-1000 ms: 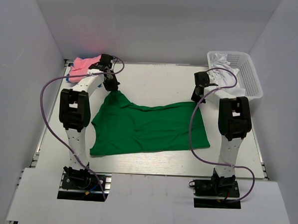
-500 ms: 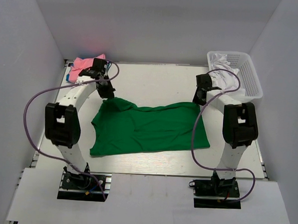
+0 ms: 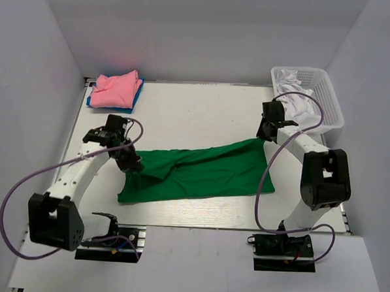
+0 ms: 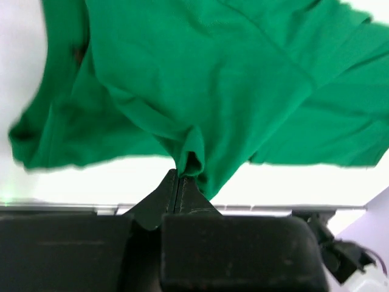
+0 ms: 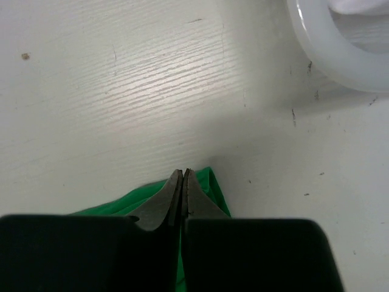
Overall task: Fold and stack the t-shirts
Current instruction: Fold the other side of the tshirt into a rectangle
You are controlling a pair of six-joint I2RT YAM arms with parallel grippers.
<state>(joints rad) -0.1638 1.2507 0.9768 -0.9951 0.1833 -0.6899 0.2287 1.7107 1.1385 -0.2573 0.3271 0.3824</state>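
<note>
The bright green t-shirt (image 3: 200, 172) lies across the middle of the table, its far left part drawn down over its near part. My left gripper (image 3: 132, 164) is shut on a bunch of the green t-shirt (image 4: 200, 79) at its left end; the cloth is pinched between the tips of the left gripper (image 4: 176, 177). My right gripper (image 3: 267, 135) is shut on the shirt's far right corner. In the right wrist view, green cloth (image 5: 211, 187) shows on both sides of the closed tips of the right gripper (image 5: 183, 173). A folded pink t-shirt (image 3: 116, 89) rests on a blue one (image 3: 91, 103) at the far left.
A white mesh basket (image 3: 331, 104) with white cloth (image 3: 295, 82) in it stands at the far right corner, close behind my right gripper; the basket's rim (image 5: 328, 70) shows in the right wrist view. Grey walls enclose the table on three sides.
My left gripper has pulled the shirt's far left corner toward the near edge, folding that side over. My right gripper has shifted slightly right with its corner. The pink stack has come into full view.
</note>
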